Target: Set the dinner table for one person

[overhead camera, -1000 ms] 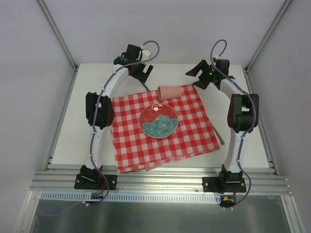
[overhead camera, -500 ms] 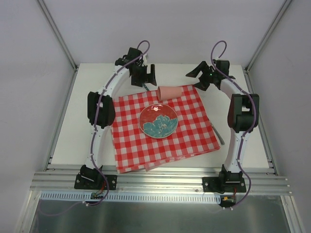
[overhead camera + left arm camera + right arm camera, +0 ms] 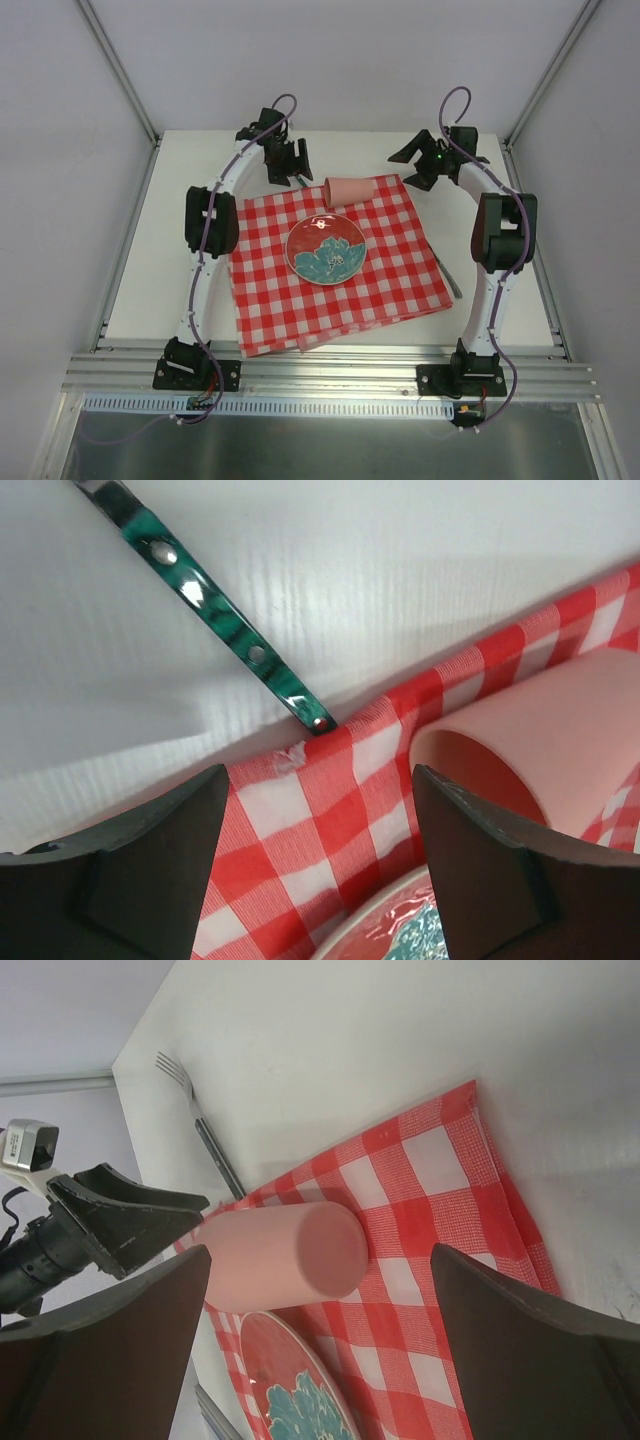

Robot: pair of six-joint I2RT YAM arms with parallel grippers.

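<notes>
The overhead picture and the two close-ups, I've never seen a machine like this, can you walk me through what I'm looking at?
Seen from above, two robot arms, the left arm and right arm, are bolted at the near edge of a white table. The close-ups come from cameras on their wrists; the dark wedges are the left fingers and right fingers. Both pairs stand apart, holding nothing. On the table lies a checked cloth with a flowered plate and a pink cup on its side. A green-handled fork lies at the cloth's far edge.
</notes>
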